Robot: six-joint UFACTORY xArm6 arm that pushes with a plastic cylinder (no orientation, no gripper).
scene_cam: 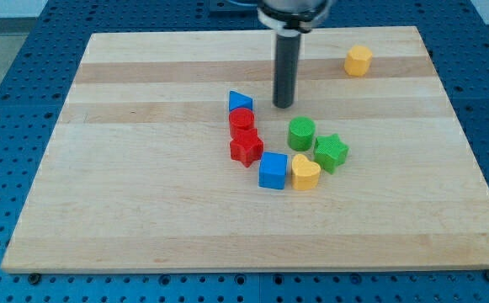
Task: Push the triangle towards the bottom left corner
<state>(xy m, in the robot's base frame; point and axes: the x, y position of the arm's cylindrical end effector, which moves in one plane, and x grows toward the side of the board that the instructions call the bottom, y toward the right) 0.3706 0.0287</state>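
The blue triangle (240,101) lies near the board's middle, at the top of a curved row of blocks. My tip (284,104) stands just to the triangle's right, a short gap apart, not touching it. Directly below the triangle sit a red cylinder (242,120) and a red star (246,148), touching each other.
A blue cube (273,170) and a yellow heart (305,172) lie below the red star to the right. A green cylinder (301,133) and a green star (332,152) sit below my tip. A yellow hexagon (358,61) is at the top right. The wooden board (143,210) rests on a blue table.
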